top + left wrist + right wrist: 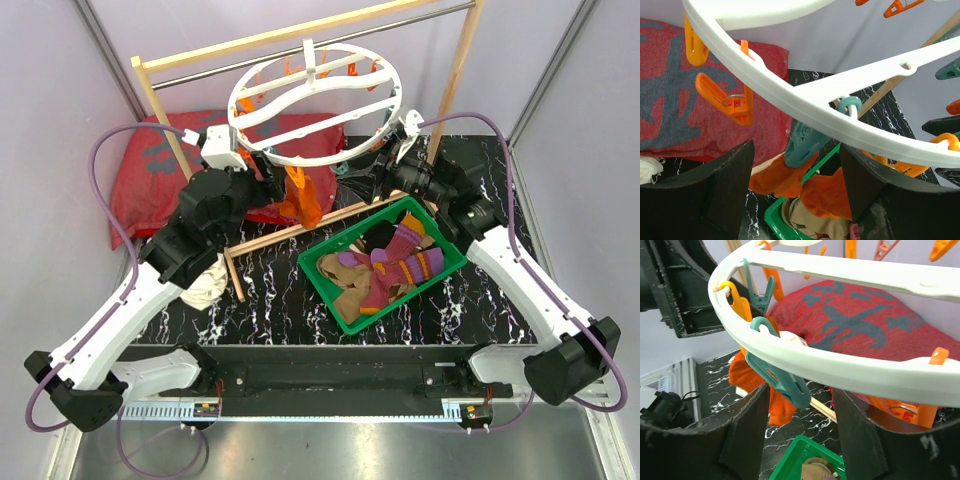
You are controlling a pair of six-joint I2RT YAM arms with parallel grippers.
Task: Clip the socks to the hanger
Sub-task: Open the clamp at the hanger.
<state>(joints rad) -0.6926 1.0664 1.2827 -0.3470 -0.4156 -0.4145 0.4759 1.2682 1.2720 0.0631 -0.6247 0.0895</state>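
Observation:
The hanger (315, 105), a white ring with orange and teal clips, hangs from the rack bar. An orange sock (300, 196) hangs from it. In the left wrist view an orange clip (805, 142) grips this orange sock (775, 175), and more orange fabric (827, 194) hangs beside it. My left gripper (797, 192) is open and empty just under the ring (790, 95), facing the clipped sock. My right gripper (800, 435) is open and empty under the ring's other side (840, 367), near a teal clip (782, 382); the orange sock (747, 375) hangs beyond. Purple striped socks (405, 262) and tan argyle socks (355, 292) lie in the basket.
A green basket (325, 285) stands at centre right. The wooden-post rack (455, 80) with its metal bar carries the hanger. A red patterned cushion (150, 165) lies at the back left. A white cloth (207, 285) lies under the left arm. A wooden base bar (290, 232) crosses the table.

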